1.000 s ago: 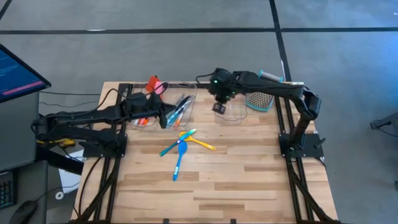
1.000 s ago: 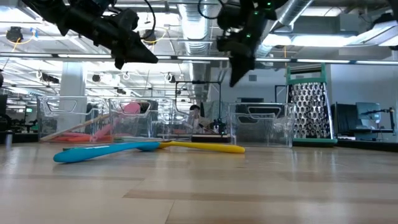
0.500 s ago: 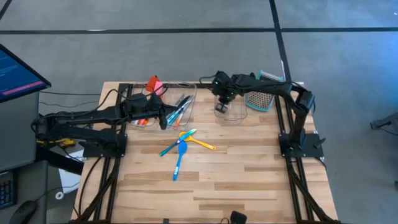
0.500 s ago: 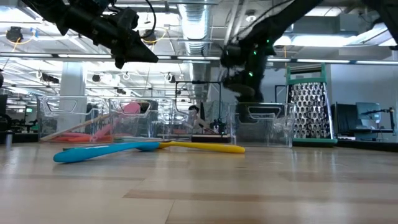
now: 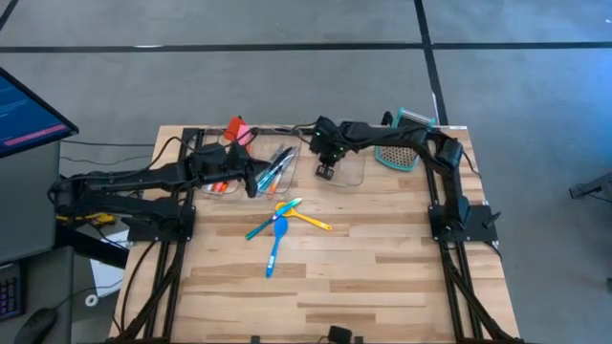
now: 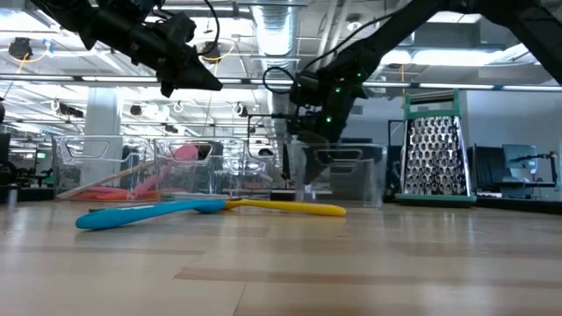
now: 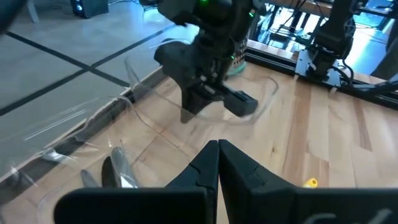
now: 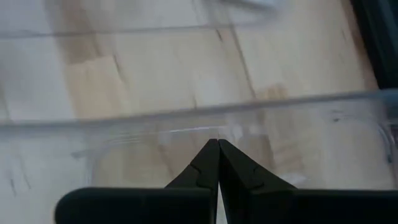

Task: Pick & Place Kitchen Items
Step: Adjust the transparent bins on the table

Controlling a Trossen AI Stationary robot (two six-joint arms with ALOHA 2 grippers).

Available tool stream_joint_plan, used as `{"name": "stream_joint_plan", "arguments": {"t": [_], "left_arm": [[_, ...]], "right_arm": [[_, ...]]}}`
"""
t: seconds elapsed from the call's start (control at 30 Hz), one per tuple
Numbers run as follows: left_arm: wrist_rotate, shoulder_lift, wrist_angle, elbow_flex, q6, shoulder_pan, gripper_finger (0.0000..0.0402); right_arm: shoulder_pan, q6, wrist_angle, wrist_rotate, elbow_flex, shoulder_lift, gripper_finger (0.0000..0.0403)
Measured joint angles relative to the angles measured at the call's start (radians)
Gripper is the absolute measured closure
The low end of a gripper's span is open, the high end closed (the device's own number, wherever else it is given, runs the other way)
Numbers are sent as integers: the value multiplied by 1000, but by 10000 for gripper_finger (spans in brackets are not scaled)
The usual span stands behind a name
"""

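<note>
Several slim utensils lie flat on the table's middle: a blue spoon (image 5: 274, 245) (image 6: 140, 213), a teal knife (image 5: 258, 229) and a yellow spoon (image 5: 308, 219) (image 6: 285, 207). Orange and red spatulas lie in the left clear bin (image 5: 222, 182), and knives in the middle bin (image 5: 279, 162). My right gripper (image 5: 325, 171) (image 6: 307, 132) is shut and reaches down at the left wall of the right clear bin (image 5: 344, 168) (image 6: 342, 175); it also shows in the left wrist view (image 7: 239, 102). My left gripper (image 5: 253, 182) (image 6: 206, 81) is shut, empty, and hovers above the middle bin. My right gripper comes slanting down from the table's right at the right bin's left wall, near the rim (image 8: 186, 115). Its shut fingers only press against that wall. The bin stands with its bottom on the table.
A teal-and-grey box grater (image 5: 397, 150) (image 6: 430, 145) stands upright just right of the right bin. The three bins line the table's far edge. The near half of the table (image 5: 363, 287) is bare wood.
My right gripper has gone down and toward the table's left edge. The right clear bin has slid along the table to the left with it, closer to the middle bin.
</note>
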Motion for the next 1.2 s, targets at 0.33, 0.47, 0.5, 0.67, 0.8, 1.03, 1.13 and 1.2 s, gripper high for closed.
{"name": "stream_joint_plan", "arguments": {"t": [0.33, 0.47, 0.5, 0.67, 0.8, 1.03, 1.13, 1.2], "left_arm": [[-7, 0, -8, 0, 0, -1, 401], [-7, 0, -8, 0, 0, -1, 401], [-7, 0, -8, 0, 0, -1, 401], [-7, 0, -8, 0, 0, -1, 401], [-7, 0, -8, 0, 0, -1, 401], [-6, 0, -8, 0, 0, -1, 401], [-6, 0, -8, 0, 0, -1, 401], [-6, 0, -8, 0, 0, -1, 401]], "right_arm": [[55, -41, 0, -57, 165, 94, 403], [64, -50, -10, -55, 216, 112, 403], [64, -50, -14, -51, 225, 116, 403], [38, -46, -75, 32, 238, 119, 403], [-1, -41, -80, 93, 237, 119, 403], [-50, -41, 10, 143, 237, 119, 403], [-61, -41, 62, 95, 237, 119, 403], [-62, -41, 94, 55, 237, 119, 403]]}}
